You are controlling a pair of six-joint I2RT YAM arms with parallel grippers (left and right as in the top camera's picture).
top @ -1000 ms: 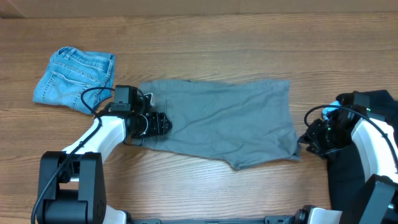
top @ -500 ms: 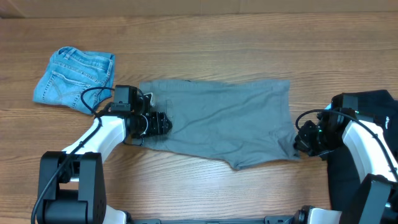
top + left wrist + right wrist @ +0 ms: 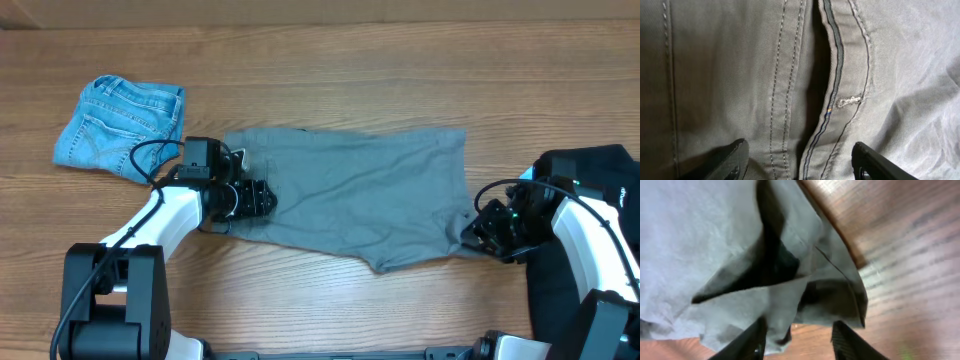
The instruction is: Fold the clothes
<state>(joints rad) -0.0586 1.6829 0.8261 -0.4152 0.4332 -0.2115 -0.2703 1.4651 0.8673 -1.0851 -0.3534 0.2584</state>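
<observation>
Lying flat and spread sideways on the wooden table [image 3: 400,60], the grey shorts [image 3: 350,205] serve as the centre of the scene. The left gripper [image 3: 262,198] rests over the shorts' left end, just inside that edge. Its wrist camera looks straight down on double rows of stitching and the dark opening of a slit pocket [image 3: 822,90]. Its two fingers [image 3: 730,160] stand wide apart with smooth, unbunched cloth between them, so the jaws are spread and nothing is pinched. The right gripper [image 3: 478,228] sits at the shorts' lower right corner, where the hem is rumpled and slightly lifted. Its wrist view shows that corner folded over on itself with dark hollows between the layers. One flap hangs down between the fingers [image 3: 747,342], and bare wood shows in the gap beside it. These jaws are parted too, straddling the cloth without closing on it. Small light-blue denim shorts [image 3: 122,125] lie folded beyond the grey shorts' upper left corner, apart from them. A black garment [image 3: 600,165] lies past the grey shorts' right end, partly under the right arm.
</observation>
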